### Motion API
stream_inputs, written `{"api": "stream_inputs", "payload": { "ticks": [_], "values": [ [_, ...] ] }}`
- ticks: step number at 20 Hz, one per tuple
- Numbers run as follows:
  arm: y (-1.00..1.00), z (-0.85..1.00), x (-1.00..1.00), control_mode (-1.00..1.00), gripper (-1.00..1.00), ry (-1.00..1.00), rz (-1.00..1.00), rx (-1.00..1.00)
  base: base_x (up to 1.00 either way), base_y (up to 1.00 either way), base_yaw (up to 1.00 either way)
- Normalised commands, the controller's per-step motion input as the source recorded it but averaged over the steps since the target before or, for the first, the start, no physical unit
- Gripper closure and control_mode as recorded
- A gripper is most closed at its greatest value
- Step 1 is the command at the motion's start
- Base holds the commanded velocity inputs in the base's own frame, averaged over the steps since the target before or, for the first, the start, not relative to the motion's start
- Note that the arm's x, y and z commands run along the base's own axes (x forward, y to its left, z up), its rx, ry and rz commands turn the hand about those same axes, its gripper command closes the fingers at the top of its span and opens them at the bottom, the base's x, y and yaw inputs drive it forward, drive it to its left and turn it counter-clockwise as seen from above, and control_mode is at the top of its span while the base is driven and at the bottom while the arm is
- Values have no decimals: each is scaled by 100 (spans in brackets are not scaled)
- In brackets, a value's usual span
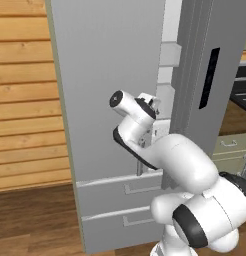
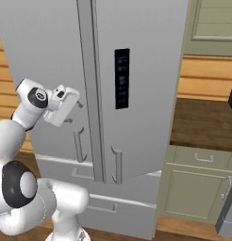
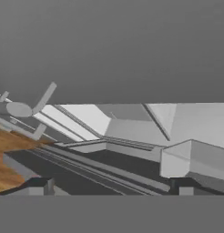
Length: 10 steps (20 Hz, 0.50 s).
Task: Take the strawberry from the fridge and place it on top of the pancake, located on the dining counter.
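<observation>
1. Two doors on the fridge [image 2: 136, 84]: in the right base view they look nearly flush at centre frame, while the left base view shows the right door swung out, with pale door bins in the gap at upper right.
2. My gripper [image 2: 75, 107] sits at the left of the right base view, just beside the left door's bar handle [image 2: 79, 146]. Its jaws stand wide and hold nothing; in the hand view the two dark fingertips [image 3: 40, 183] rise far apart at the bottom corners.
3. I judge the step in hand to be getting the right door fully open, so the arm can reach the shelves.
4. To do it well I would keep the hand clear of the door edge, follow the hinge arc rather than push straight, and leave the jaws wide until the berry is located.
5. I can't spot the strawberry anywhere; I assume it sits on a shelf hidden by the doors.
6. The hand view adds what the base views lack: a rolled look past the door at pale shelf edges and a boxy bin [image 3: 196, 161] at lower right, though it is too skewed to be sure which shelf.
</observation>
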Motion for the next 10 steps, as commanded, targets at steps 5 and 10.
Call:
{"api": "stream_inputs", "payload": {
  "ticks": [5, 10],
  "values": [
    [-34, 0, 65, -100, -100, 0, 0, 0, 0, 0, 0],
    [-68, 0, 43, -100, -100, 0, 0, 0, 0, 0, 0]
  ]
}}
